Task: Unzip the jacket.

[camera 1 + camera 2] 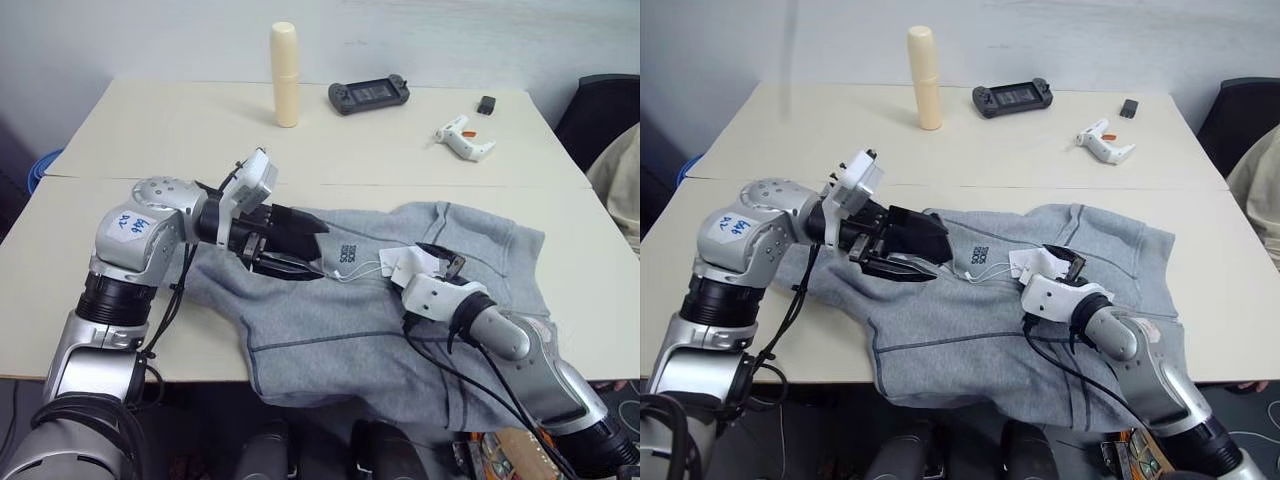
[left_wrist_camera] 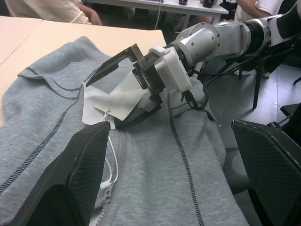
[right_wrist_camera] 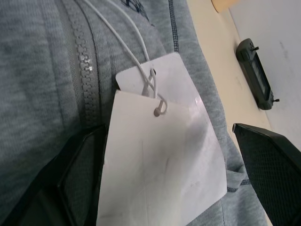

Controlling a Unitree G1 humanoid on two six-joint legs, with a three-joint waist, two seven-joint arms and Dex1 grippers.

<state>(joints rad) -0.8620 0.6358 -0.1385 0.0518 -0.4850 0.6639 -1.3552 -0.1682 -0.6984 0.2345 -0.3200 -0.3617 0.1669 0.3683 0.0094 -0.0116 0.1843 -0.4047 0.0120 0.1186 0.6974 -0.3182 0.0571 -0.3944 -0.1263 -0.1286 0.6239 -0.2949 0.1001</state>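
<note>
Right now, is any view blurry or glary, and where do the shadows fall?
Left eye view: even soft light, no glare; the left pincer casts a faint shadow on the jacket. Left wrist view: its own fingers loom dark and soft, the right pincer is sharp. Right wrist view: the tags are near, slightly soft, with mild sheen; the zipper is legible.

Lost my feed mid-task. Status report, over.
Both grippers open, left, right, holding nothing. Jacket flat on table, still zipped. Paper tags lying over the zipper.
</note>
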